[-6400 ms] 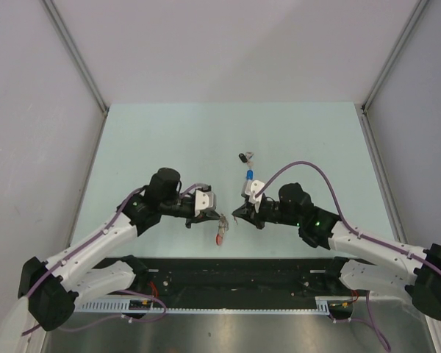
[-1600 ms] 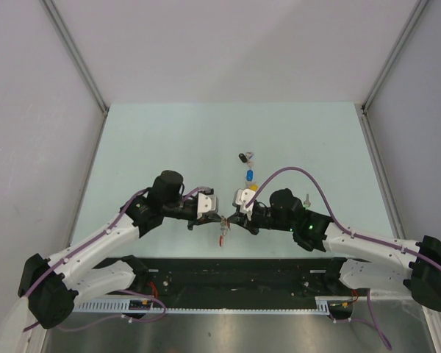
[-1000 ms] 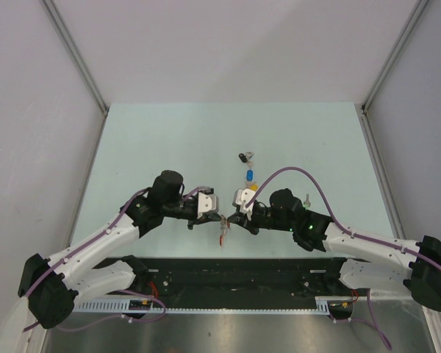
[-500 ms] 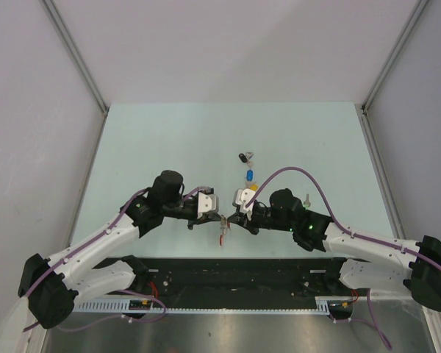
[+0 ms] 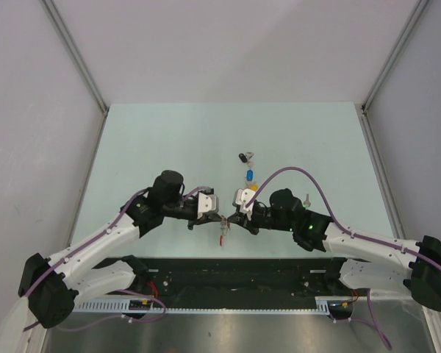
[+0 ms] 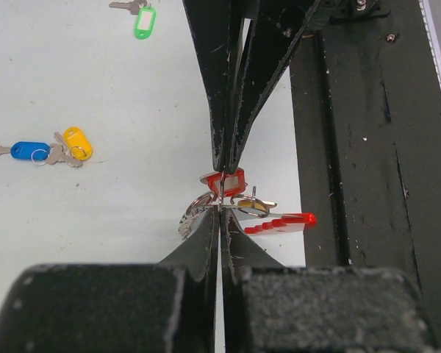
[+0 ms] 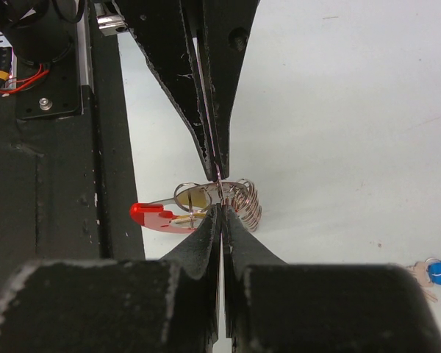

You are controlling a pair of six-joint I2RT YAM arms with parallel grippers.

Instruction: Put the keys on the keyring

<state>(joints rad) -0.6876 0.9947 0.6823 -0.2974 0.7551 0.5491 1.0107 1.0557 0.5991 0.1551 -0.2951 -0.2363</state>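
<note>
My left gripper (image 5: 222,218) (image 6: 219,218) is shut on a silvery loop of the keyring (image 6: 195,215). The keyring's red band (image 6: 281,220) (image 7: 153,215) and wire coil (image 7: 244,197) hang just above the table's near edge. My right gripper (image 5: 232,218) (image 7: 220,210) meets it tip to tip. It is shut on a red-tagged key (image 6: 225,182), pressed against the ring. More keys lie on the table: black (image 5: 242,157), blue (image 5: 249,175) (image 6: 28,150), yellow (image 5: 254,187) (image 6: 79,142) and green (image 5: 307,198) (image 6: 144,20).
The black base rail (image 5: 228,276) runs just below the keyring along the table's near edge. Grey walls close in the pale green table (image 5: 169,140) on three sides. A purple cable (image 5: 294,170) loops over the right arm.
Since the earliest frame my right gripper has moved left to meet the left gripper at the keyring. Over the last second nothing has visibly moved.
</note>
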